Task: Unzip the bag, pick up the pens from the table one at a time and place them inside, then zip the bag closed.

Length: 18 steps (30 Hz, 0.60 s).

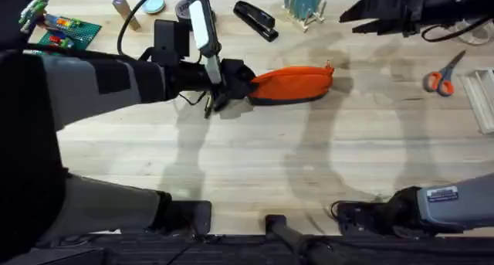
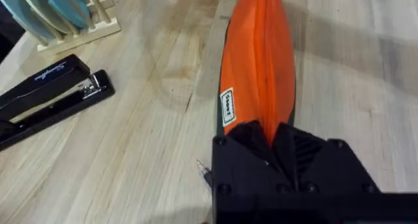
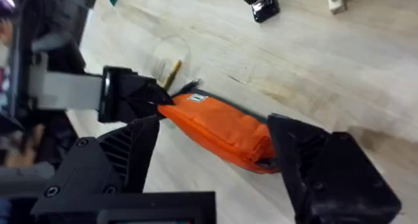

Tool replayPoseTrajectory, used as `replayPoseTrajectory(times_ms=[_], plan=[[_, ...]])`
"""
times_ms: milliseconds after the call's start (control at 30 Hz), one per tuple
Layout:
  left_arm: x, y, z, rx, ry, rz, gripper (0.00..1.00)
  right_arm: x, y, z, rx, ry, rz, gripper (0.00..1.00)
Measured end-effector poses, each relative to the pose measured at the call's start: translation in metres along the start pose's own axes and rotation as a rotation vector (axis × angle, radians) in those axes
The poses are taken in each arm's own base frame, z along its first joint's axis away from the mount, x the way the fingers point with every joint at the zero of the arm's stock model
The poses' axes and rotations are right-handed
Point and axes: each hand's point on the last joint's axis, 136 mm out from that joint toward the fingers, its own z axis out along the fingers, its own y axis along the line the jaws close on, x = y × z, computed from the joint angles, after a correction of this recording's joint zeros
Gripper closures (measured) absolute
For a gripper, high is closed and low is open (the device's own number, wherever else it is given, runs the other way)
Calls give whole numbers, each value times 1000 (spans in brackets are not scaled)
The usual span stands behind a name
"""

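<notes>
Left claw (image 1: 231, 79) pinched closed; right claw (image 3: 215, 165) spread wide, raised.

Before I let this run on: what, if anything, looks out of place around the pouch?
The left pincer grips the bag at its end, and the right pincer is raised away from it, open. Two pens lie on the table beside the held end, one partly tucked beneath. Nothing looks spilled or damaged.

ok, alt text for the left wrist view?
The left gripper is closed on the near end of the orange bag, which lies lengthwise on the wooden table. A pen tip pokes out beside the gripper. A black stapler lies off to the side, by a rack of blue plates.
</notes>
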Motion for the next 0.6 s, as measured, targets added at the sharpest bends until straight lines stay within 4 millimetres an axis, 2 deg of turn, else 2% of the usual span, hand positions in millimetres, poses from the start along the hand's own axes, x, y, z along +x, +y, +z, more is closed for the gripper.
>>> replayPoseTrajectory(times_ms=[100, 200, 400, 600], plan=[[0, 0, 0, 0, 0, 0, 959, -4, -2, 0, 12, -11, 66, 5], [0, 0, 0, 0, 0, 0, 959, -3, -13, 1, 77, -8, 160, 6], [0, 0, 0, 0, 0, 0, 959, 8, -42, 7, 315, 29, 322, 6], [0, 0, 0, 0, 0, 0, 959, 21, -51, 21, 531, 59, 416, 5]])
